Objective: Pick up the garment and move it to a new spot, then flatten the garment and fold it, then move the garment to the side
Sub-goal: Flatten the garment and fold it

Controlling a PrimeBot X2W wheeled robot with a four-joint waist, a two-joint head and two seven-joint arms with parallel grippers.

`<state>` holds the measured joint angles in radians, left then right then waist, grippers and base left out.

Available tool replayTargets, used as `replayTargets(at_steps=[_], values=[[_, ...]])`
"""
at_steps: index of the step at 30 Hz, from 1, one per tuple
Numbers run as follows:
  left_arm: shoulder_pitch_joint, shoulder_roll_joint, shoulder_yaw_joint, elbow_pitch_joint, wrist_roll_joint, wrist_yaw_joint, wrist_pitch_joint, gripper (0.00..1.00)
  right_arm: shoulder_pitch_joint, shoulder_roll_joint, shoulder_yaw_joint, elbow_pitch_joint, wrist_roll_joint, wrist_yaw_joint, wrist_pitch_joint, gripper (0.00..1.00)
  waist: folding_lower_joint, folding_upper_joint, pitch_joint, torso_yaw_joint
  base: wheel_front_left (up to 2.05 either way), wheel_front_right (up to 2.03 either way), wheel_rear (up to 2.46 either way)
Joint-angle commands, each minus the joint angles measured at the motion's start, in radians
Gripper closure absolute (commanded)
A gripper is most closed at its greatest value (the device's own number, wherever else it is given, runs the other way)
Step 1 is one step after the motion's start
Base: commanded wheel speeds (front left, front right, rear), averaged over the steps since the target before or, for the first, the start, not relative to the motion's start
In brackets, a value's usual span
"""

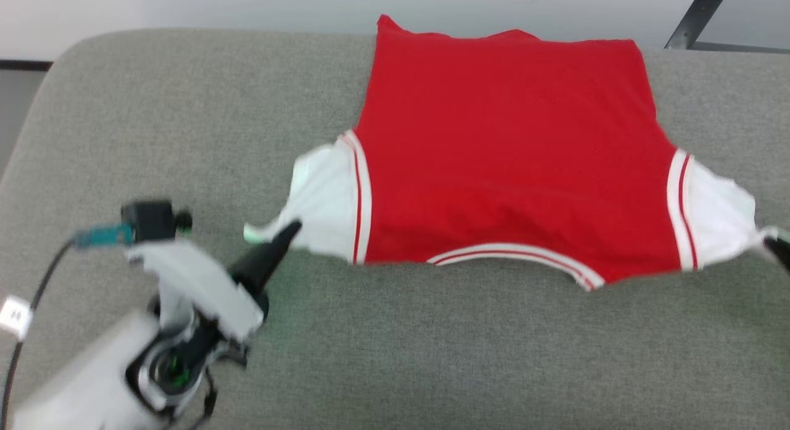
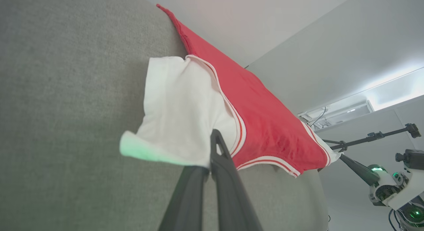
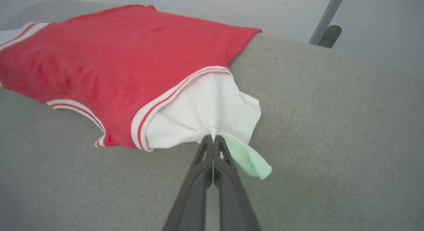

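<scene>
We see the smooth red garment [image 1: 506,165], with white sleeves and striped trim, spread on the grey woven desk [image 1: 185,128]. The left gripper [image 1: 291,229] and right gripper [image 3: 212,138] each have jaws pinching one sleeve edge.

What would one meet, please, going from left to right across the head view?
The left hand → left-side white sleeve → garment's red body → right-side white sleeve → right hand.
</scene>
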<state>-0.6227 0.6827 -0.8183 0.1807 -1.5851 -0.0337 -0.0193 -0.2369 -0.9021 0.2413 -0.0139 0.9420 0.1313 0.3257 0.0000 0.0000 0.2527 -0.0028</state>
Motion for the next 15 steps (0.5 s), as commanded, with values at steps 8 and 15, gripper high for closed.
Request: replayTargets(at_steps=[8, 15], values=[[0.249, 0.162, -0.007, -0.265, -0.028, 0.075, -0.072, 1.00, 0.300, 0.041, -0.183, -0.202, -0.030, -0.001, 0.197, 1.00, 0.0000, 0.0000, -0.010, -0.006, 0.00, 0.00, 0.00], [0.373, 0.260, -0.018, -0.425, -0.034, 0.121, -0.108, 1.00, 0.483, 0.103, -0.319, -0.343, -0.074, -0.001, 0.337, 1.00, 0.0000, 0.0000, 0.004, -0.005, 0.00, 0.00, 0.00]])
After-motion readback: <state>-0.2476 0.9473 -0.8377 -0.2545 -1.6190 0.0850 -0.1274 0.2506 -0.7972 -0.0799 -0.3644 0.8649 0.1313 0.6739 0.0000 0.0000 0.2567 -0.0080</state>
